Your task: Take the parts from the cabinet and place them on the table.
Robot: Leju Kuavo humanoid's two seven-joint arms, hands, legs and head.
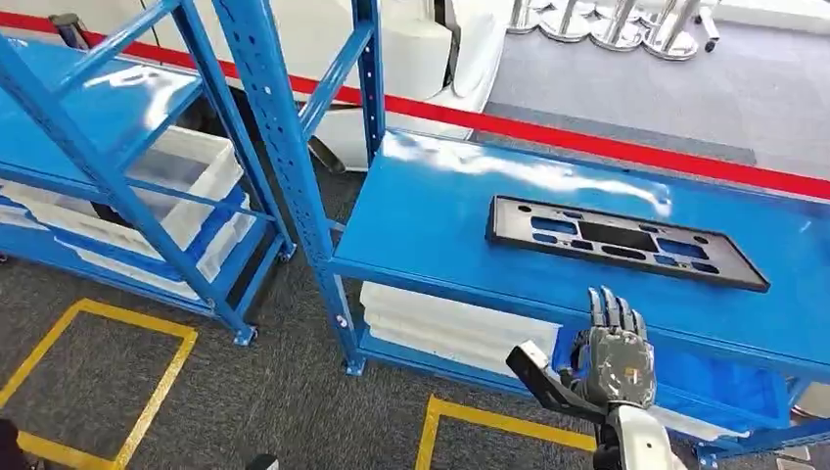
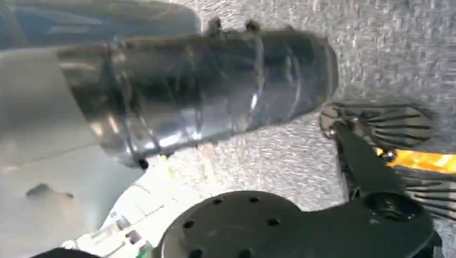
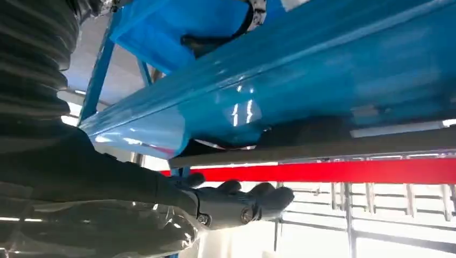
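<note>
Black slotted part (image 1: 626,241) lies flat on the blue shelf (image 1: 431,225), untouched. Right robot hand (image 1: 615,351) just above the shelf's front edge, fingers apart, empty. Left robot hand's state: cannot tell. Next, probably reach forward and grip the near long side.

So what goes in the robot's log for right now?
right hand: open, above shelf edge | black part: flat on blue shelf, untouched | left hand: cannot tell
</note>
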